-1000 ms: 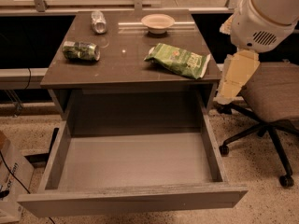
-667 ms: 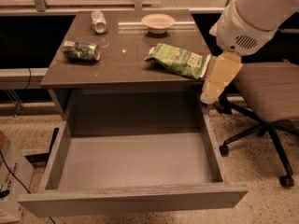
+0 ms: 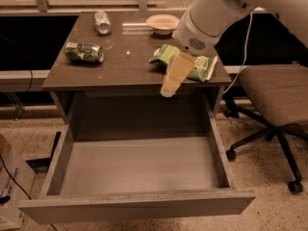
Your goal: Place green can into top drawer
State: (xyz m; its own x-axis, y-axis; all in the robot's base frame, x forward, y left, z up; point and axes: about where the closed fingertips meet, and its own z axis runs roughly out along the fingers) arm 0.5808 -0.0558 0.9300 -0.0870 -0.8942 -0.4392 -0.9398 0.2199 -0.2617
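I see the top drawer (image 3: 139, 203) open in the lower frame. The green can (image 3: 84, 52) lies upper left on the surface (image 3: 125, 71), not yet grasped. My gripper (image 3: 168, 88) hangs mid-frame, well apart; open or closed, I cannot tell.

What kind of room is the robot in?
Probably an office: there's a desk with an open drawer and a rolling chair beside it. The gripper hangs over the desk's front edge, apart from the green can.

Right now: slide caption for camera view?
Tool hovers at desk front edge; green can lies on its left; top drawer open, empty.
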